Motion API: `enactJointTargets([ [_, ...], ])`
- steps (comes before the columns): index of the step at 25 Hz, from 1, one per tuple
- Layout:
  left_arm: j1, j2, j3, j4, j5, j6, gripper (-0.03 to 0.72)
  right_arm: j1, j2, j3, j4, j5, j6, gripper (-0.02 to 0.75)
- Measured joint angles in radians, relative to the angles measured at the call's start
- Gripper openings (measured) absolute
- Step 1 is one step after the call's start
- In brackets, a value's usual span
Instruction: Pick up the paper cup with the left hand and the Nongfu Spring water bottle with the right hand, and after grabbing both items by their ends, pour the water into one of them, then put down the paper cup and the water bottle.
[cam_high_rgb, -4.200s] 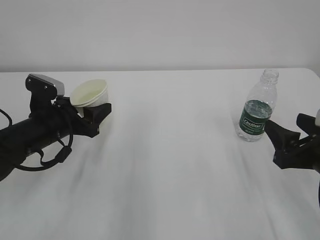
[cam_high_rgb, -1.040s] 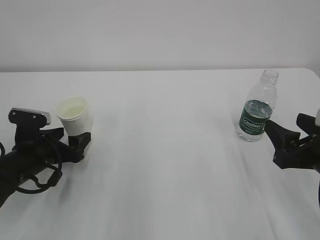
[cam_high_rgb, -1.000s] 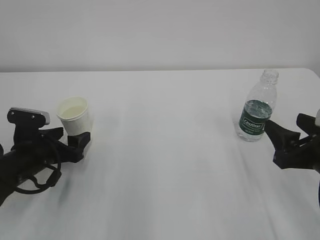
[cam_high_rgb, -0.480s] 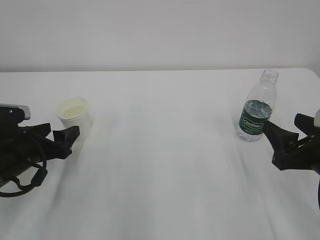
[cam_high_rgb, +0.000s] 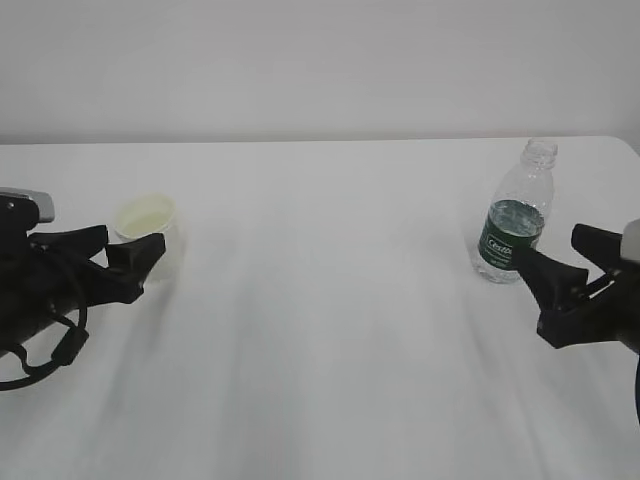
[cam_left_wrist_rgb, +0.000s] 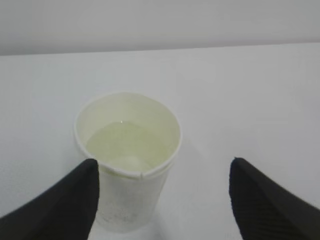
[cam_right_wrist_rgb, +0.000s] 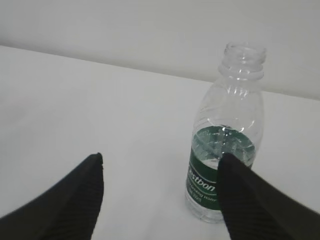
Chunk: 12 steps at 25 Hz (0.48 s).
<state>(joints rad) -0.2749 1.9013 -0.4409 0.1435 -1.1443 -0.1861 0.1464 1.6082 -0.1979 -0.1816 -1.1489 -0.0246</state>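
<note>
Cup (cam_high_rgb: 148, 224) of water now stands free on the table (cam_high_rgb: 330, 300) at the left hand's (cam_high_rgb: 125, 258) twelve o'clock, jaws open and backed off, while the uncapped water bottle (cam_high_rgb: 515, 213) stands before the open right hand (cam_high_rgb: 560, 272), so only retreat seems left.

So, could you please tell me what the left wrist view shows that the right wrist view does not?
Only the left wrist view shows the paper cup, upright on the table with clear liquid in the bottom, standing free between the open left pincer fingers. Only the right wrist view shows the water bottle, upright and uncapped, just ahead of the open right pincer. Both show the white table, a pale wall behind it, and two black fingertips holding nothing.
</note>
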Motion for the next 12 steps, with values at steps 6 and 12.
enactJointTargets([
  [6, 0.0, -0.091, 0.0, -0.01, 0.0, 0.0, 0.571, 0.0, -0.036, 0.0, 0.02, 0.0, 0.0, 0.533],
  [12, 0.0, -0.188, 0.002, -0.011, 0.087, -0.017, 0.569, 0.0, -0.038, -0.027, 0.022, 0.012, 0.031, 0.533],
])
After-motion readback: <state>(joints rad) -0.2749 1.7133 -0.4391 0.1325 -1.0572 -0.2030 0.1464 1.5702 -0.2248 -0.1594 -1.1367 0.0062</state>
